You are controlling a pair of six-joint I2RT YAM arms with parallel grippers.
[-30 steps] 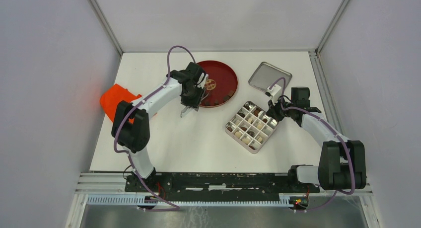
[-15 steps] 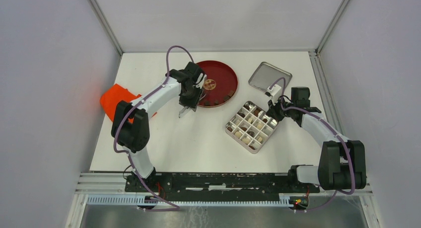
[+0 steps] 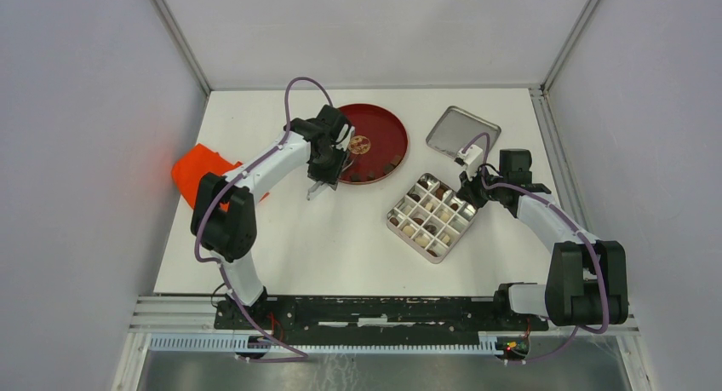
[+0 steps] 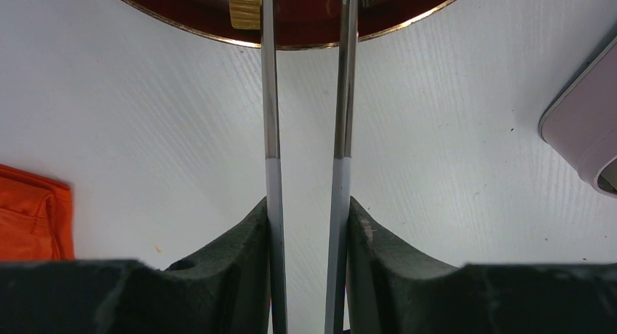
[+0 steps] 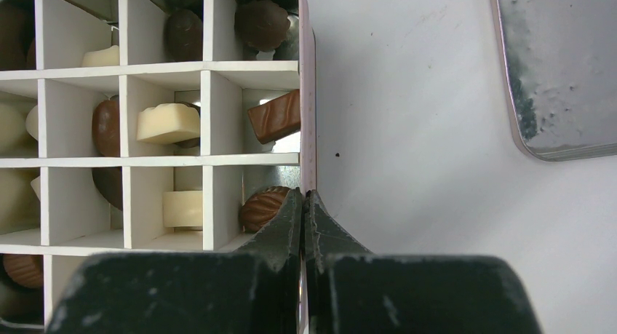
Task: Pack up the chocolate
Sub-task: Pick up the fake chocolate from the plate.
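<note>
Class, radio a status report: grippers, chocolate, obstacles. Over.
Left gripper shut on thin metal tweezers, aimed at round red plate. Right gripper shut on wall of square divided metal tin. Small brown and cream chocolates in tin and on plate. Nothing between.

1. White table [image 3: 340,238]: bears every item below.
2. Red plate [image 3: 387,129]: round, gold-edged, far centre.
3. Metal tweezers [image 4: 271,94]: two blades apart, crossing the plate's rim.
4. Divided tin [image 5: 307,72]: white grid inside, set diagonally, right of centre.
5. Tin lid [image 3: 462,133]: lying open side up beyond the tin, apart from it.
6. Orange cloth [image 3: 197,171]: at the table's left edge.
</note>
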